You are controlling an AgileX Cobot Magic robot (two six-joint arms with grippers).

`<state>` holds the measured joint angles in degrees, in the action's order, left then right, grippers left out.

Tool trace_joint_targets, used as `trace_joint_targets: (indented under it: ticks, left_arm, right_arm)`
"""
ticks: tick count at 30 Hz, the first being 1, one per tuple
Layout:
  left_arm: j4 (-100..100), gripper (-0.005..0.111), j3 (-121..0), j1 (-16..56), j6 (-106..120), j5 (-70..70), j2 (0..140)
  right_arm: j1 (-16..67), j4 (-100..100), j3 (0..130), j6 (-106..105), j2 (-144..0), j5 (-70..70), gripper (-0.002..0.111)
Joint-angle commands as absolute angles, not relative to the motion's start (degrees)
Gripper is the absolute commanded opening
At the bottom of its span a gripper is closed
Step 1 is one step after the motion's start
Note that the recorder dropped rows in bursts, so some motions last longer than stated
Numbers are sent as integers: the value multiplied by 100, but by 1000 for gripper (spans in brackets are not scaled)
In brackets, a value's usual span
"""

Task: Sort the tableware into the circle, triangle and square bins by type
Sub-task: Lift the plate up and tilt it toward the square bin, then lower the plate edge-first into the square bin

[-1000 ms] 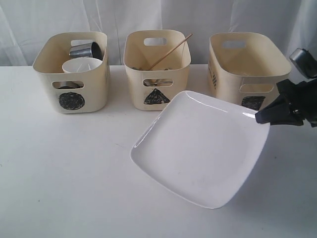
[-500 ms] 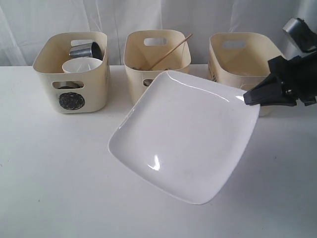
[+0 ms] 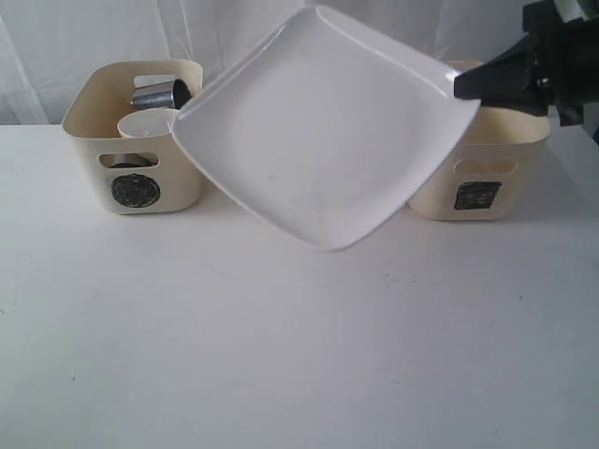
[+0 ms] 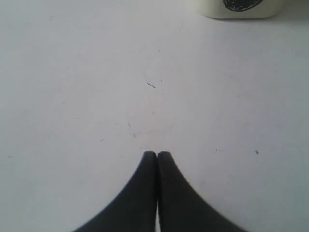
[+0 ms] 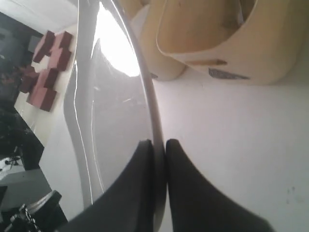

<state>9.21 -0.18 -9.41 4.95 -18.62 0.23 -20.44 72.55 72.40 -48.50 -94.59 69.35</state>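
My right gripper is shut on the rim of the large white squarish plate, holding it tilted in the air in front of the bins. The right wrist view shows the plate's edge pinched at the right gripper. The circle bin at the left holds a steel mug and a white bowl. The square bin stands at the right, partly behind the plate. The triangle bin is hidden by the plate. My left gripper is shut and empty above bare table.
A white table spreads in front of the bins, with a white curtain behind them. The circle bin's base shows at the edge of the left wrist view.
The right gripper has lifted the plate up off the table and carried it back, so it now covers the triangle bin. The left gripper has not moved.
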Motion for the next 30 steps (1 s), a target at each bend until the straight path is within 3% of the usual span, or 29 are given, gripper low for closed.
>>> trace_joint_targets:
  ticks: [1,14,30]
  left_arm:
    - [976,0,0,-968,494,-2008,0]
    - [976,0,0,-968,494,-2008,0]
    - [976,0,0,-968,494,-2008,0]
  right_arm:
    - [-2409,8083,7682,-4869,-9576,6996,0]
    - [-3169,8957,8252,-4728,-10214,6996,0]
    - [-3431,9153,8292,-5107,-10302,5486,0]
